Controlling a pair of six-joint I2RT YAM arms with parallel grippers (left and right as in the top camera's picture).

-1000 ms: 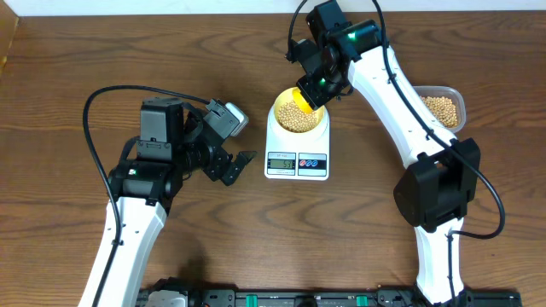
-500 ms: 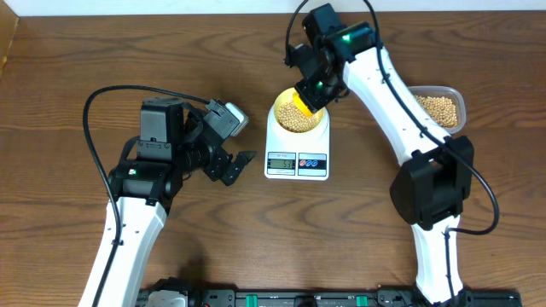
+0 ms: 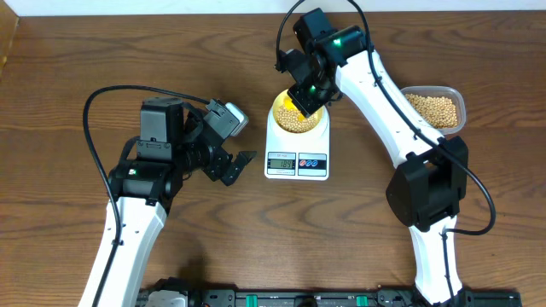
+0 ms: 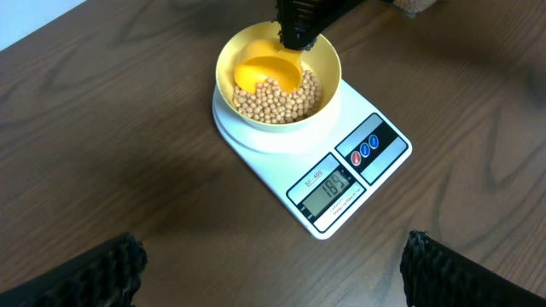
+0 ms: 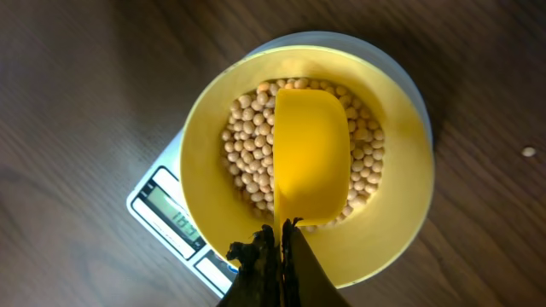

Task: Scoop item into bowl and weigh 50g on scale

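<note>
1. The right gripper (image 5: 280, 256) is clamped tight on the thin handle of a bright yellow scoop (image 5: 311, 145). Its fingers are pressed together with only the handle between them.
2. The scoop's blade is inside the pale-yellow bowl (image 4: 223, 68), tilted down and resting on the beans (image 4: 277, 101).
3. The bowl sits on the round platform at the far end of the white scale (image 3: 297, 145). The beans cover its bottom in a heap.
4. More beans lie in a clear tub (image 3: 435, 109) near the table's right edge, well apart from the scale.
5. The grey display (image 4: 331, 188) shows dark digits that look like 1, 8, 9. Whether a decimal point stands among them I cannot tell.
6. Small print just above the display seems to read "SF-400" — too small to be sure.
7. Small round red and blue buttons (image 4: 365, 149) sit beside the display. No lettering on them can be read.
8. The left gripper (image 3: 241, 168) has its jaws spread wide and holds nothing — it hangs over the bare wooden table (image 3: 68, 77), near the scale's left side.
</note>
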